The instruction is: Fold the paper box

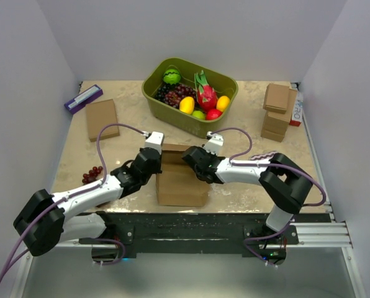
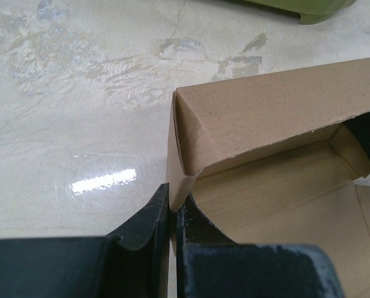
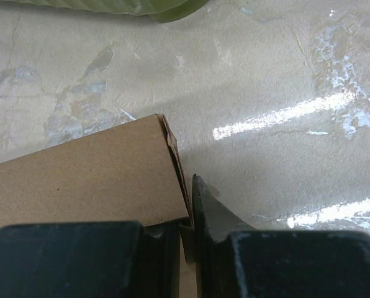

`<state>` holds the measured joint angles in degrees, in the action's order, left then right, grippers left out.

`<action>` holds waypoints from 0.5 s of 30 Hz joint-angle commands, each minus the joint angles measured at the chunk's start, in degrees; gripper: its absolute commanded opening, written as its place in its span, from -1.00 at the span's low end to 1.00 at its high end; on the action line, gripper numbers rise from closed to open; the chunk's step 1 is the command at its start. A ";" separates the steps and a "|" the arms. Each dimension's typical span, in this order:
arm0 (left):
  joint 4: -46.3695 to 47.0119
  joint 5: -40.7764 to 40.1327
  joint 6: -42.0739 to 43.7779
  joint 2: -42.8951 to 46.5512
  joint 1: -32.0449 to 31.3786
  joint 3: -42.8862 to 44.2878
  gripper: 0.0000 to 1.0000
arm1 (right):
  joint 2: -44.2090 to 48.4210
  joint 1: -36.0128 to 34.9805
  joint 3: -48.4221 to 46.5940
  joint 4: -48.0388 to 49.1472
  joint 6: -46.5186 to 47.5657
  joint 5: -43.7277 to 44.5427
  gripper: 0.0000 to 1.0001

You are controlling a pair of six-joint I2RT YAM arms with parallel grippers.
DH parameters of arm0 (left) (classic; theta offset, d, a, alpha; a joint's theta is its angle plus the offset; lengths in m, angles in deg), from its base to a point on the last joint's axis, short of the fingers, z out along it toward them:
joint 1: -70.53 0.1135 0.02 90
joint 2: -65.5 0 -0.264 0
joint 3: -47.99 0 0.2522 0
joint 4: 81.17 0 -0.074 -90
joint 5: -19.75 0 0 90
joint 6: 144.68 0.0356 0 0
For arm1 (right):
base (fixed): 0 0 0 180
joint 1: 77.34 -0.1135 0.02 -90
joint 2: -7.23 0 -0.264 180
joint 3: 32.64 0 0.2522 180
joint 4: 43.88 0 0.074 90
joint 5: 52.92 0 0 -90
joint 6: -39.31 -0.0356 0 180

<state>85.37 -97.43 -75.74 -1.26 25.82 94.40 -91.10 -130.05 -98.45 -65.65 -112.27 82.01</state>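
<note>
The paper box (image 1: 180, 180) is a brown cardboard piece lying at the near middle of the table, its far part folded up into a wall. My left gripper (image 1: 153, 160) is shut on the box's left side wall; in the left wrist view the wall's thin edge sits pinched between the fingertips (image 2: 172, 208), with the folded corner (image 2: 191, 133) just beyond. My right gripper (image 1: 194, 158) is shut on the box's right side wall; in the right wrist view the cardboard edge (image 3: 186, 218) is clamped between the fingers, and the folded panel (image 3: 85, 180) lies left of them.
A green basket (image 1: 153, 96) of toy fruit stands at the back middle. A flat brown box (image 1: 102, 118) and a purple-and-white item (image 1: 83, 98) lie back left. Stacked small brown boxes (image 1: 277, 112) stand back right. Toy grapes (image 1: 93, 174) lie by the left arm.
</note>
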 commanded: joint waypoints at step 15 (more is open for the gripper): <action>1.29 0.99 0.49 6.91 0.76 5.15 -1.00 | -7.58 1.65 -0.77 -21.43 -8.81 9.74 -1.00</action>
<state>81.56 -95.84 -74.74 0.96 26.30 95.73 -93.48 -131.10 -101.99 -70.83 -118.61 83.91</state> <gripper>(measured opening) 0.077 0.105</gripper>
